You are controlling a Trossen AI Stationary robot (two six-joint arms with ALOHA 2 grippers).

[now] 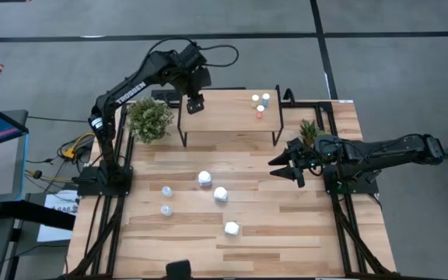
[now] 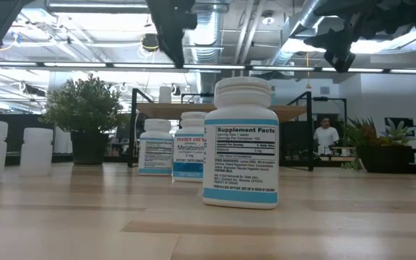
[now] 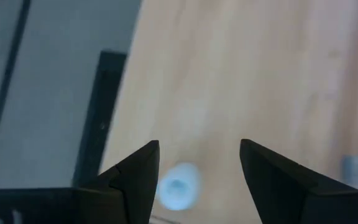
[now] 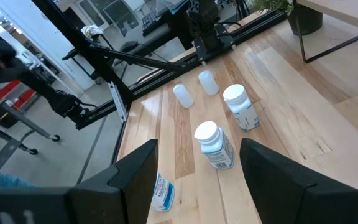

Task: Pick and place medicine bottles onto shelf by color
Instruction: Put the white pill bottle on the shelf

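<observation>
The shelf point(image 1: 232, 118) stands at the table's far middle. Three tiny bottles point(image 1: 260, 105) stand at its right end. My left gripper point(image 1: 195, 105) is open above the shelf's left end. A pale-blue bottle point(image 3: 178, 185) stands on the board below its fingers point(image 3: 199, 146), clear of them; it also shows in the low view point(image 2: 165, 94). Three white bottles point(image 1: 204, 178), point(image 1: 220, 194), point(image 1: 232, 229) and two pale-blue ones point(image 1: 166, 190), point(image 1: 166, 210) stand on the table. My right gripper point(image 1: 290, 167) is open and empty over the table's right part, near the shelf's right leg.
A potted plant point(image 1: 150, 119) stands left of the shelf, a smaller one point(image 1: 309, 131) to its right. The shelf's black legs point(image 1: 182, 132), point(image 1: 277, 132) reach down to the table. A person point(image 2: 326, 133) stands in the room beyond.
</observation>
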